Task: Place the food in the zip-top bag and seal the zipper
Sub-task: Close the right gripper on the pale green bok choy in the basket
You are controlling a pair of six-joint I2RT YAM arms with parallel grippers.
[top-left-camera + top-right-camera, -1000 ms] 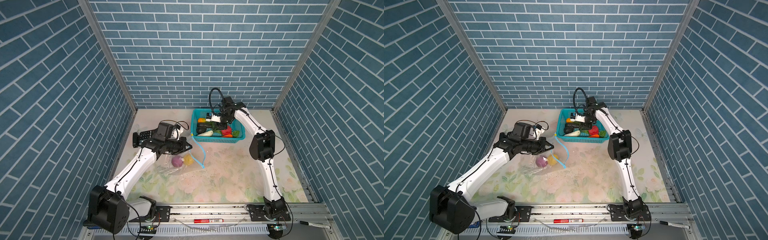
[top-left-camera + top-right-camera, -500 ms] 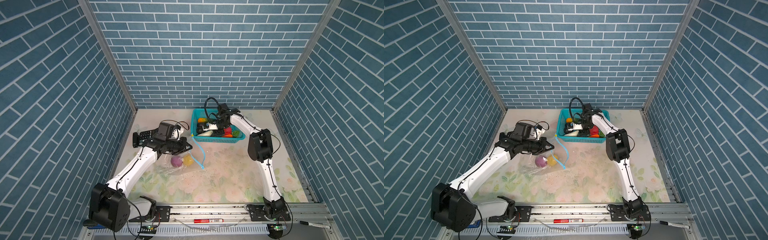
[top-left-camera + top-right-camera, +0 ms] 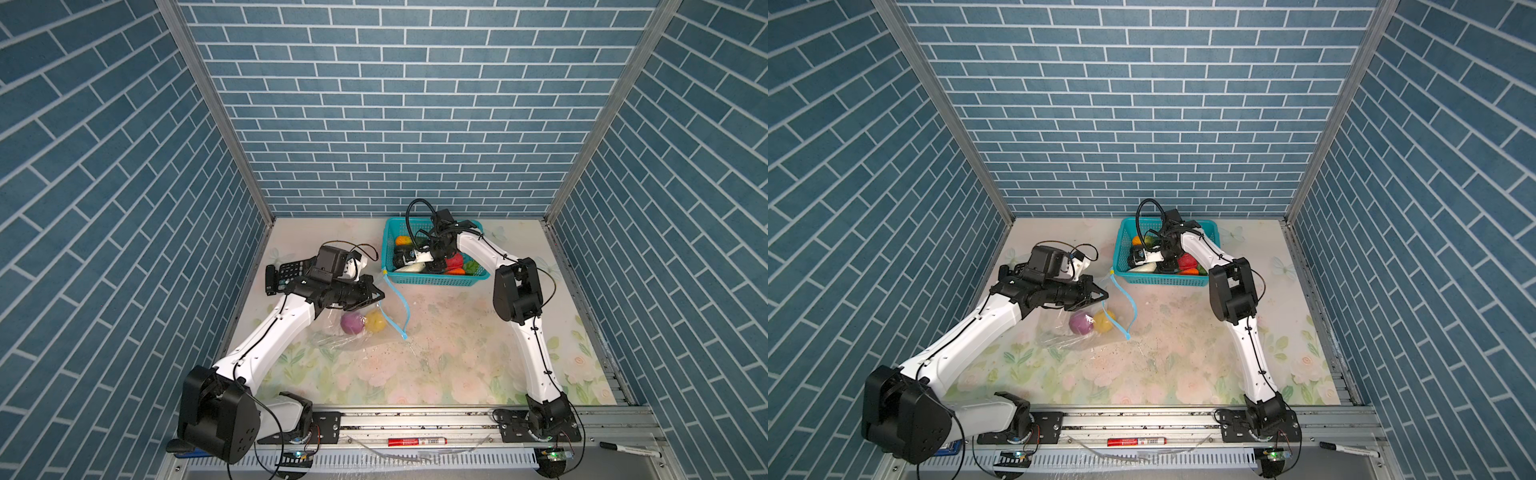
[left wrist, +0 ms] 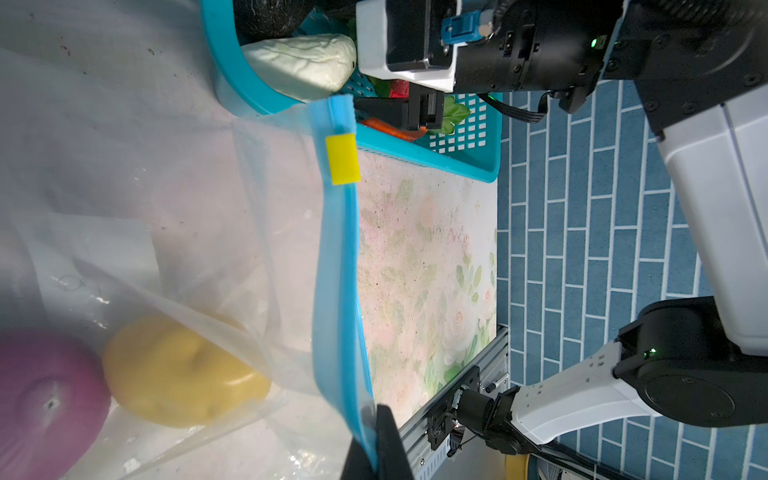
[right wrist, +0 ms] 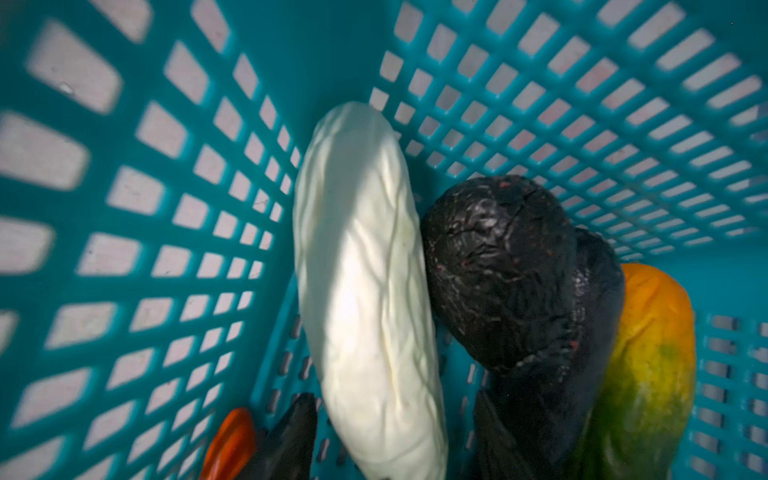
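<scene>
With the left tool (image 4: 376, 444) clamped on the zip-top bag's (image 4: 274, 199) zipper (image 4: 336, 270) at the desk's (image 3: 436, 353) 9 o'clock, centre the right tool (image 5: 390, 407), jaws apart, astride the white vegetable (image 5: 365, 257) in the 12 o'clock basket (image 3: 432, 281) before closing.

Floral-print table (image 3: 436, 353) bearing three things.
A teal mesh basket (image 3: 436, 282) sits at the back edge, right of the middle; a clear zip-top bag (image 3: 332, 337) lies crumpled left of centre; a black calculator (image 3: 290, 271) rests near the left edge.
</scene>
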